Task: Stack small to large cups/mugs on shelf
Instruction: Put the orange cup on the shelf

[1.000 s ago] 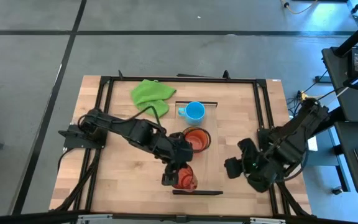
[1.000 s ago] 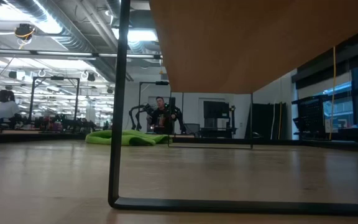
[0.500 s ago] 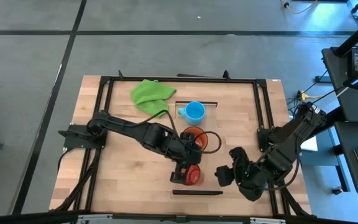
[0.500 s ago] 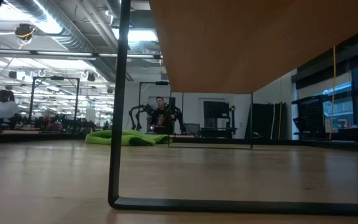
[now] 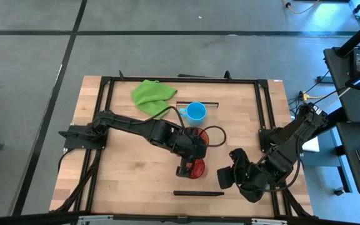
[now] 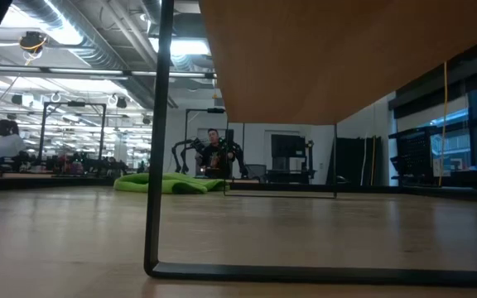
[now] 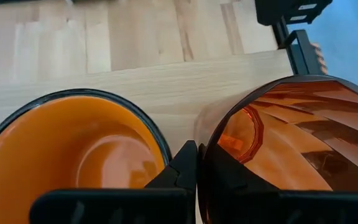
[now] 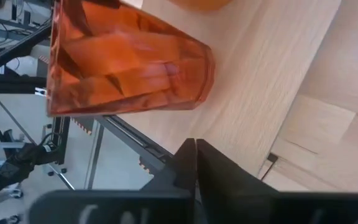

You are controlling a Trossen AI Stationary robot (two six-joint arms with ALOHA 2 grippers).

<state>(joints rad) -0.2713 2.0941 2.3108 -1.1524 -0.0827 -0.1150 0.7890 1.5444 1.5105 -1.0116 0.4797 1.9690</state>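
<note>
A translucent red ribbed cup (image 5: 198, 169) is over the near half of the pale shelf (image 5: 215, 147), with my left gripper (image 5: 187, 167) shut on it. The orange mug (image 5: 196, 133) stands just beyond it on the shelf, partly under my left arm. In the left wrist view the mug (image 7: 73, 149) and the cup (image 7: 291, 143) sit side by side. The light-blue mug (image 5: 196, 112) stands at the shelf's far end. My right gripper (image 5: 225, 178) is shut and holds nothing, at the shelf's right edge, right of the cup (image 8: 123, 62). My left gripper has the red cup by its rim (image 7: 209, 138), on the side facing the orange mug. One finger is inside the cup and one outside, with the wall between them. The fingers come from above, pointing down. The cup stands mouth up; whether its base touches the shelf I cannot tell.
A green cloth (image 5: 152, 95) lies at the far left of the tabletop, also seen in the low view (image 6: 168, 184). Dark metal bars (image 5: 199, 194) close the shelf's ends. Bare wood lies left of the shelf. A black frame (image 5: 262, 112) rims the table.
My left gripper has carried the red cup from the shelf's near end toward the far edge and a little right, up beside the orange mug. My right gripper has gone toward the table's left and near edges, closer to the shelf, then stayed.
</note>
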